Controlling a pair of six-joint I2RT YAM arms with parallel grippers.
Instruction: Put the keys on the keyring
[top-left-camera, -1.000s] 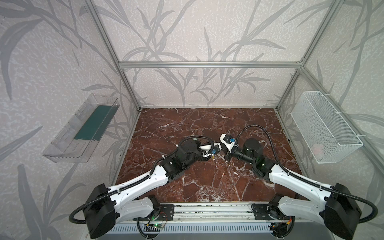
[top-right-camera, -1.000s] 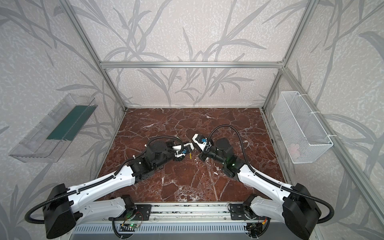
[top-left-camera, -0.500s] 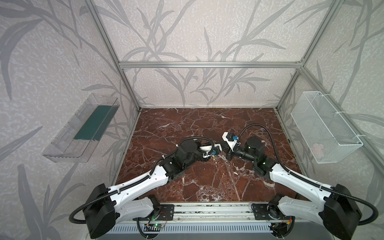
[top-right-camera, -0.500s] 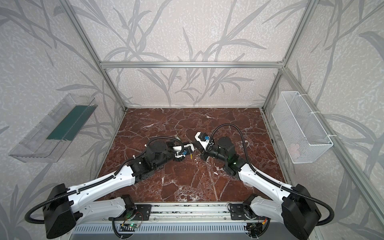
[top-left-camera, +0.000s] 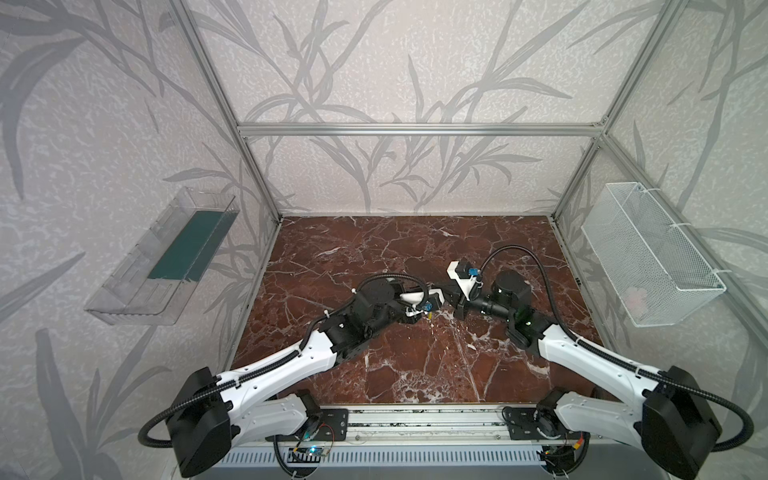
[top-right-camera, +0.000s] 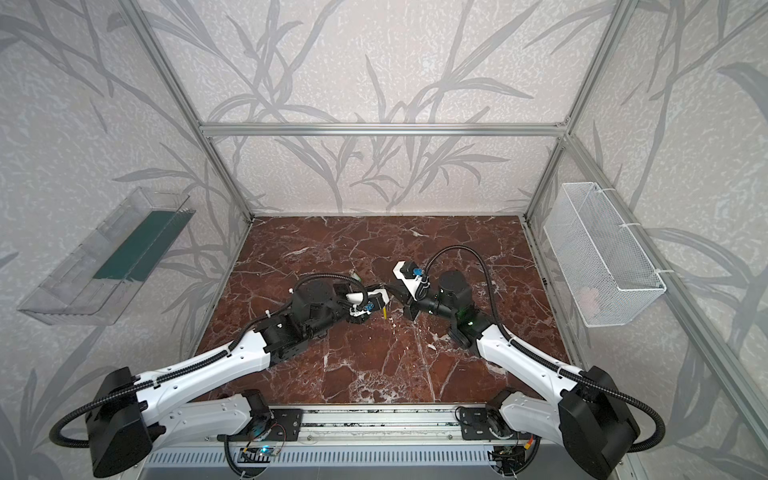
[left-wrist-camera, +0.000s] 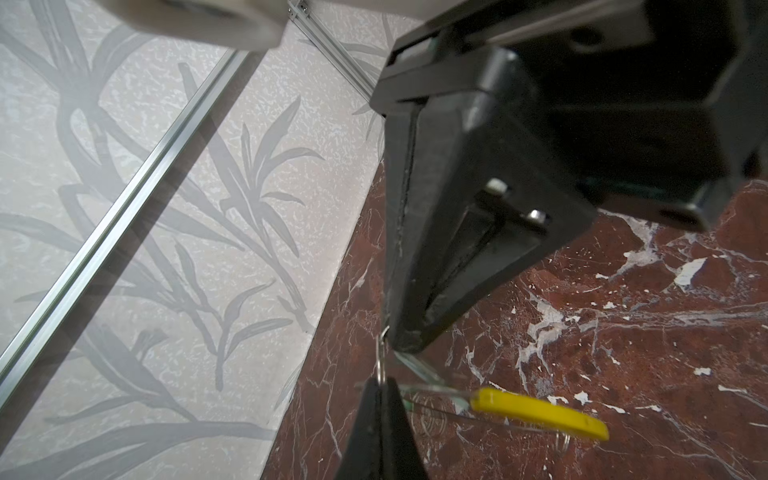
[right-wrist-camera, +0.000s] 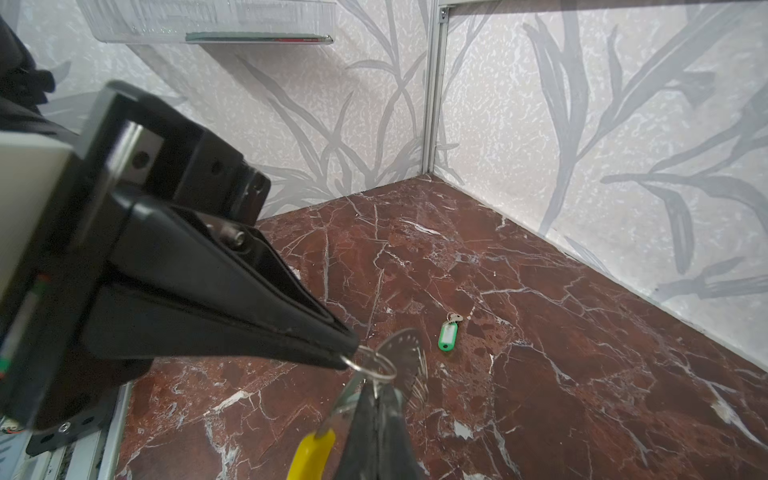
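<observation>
One keyring (left-wrist-camera: 540, 413), yellow sleeve, held mid-workspace over bench (right-wrist-camera: 582, 395). Two sets of fingers clenched on its thin wire: left fingers (left-wrist-camera: 386, 432), right fingers (right-wrist-camera: 392, 436), tips close together. Keys in view: one key (right-wrist-camera: 448, 336), green head, flat on bench, apart from keyring.
</observation>
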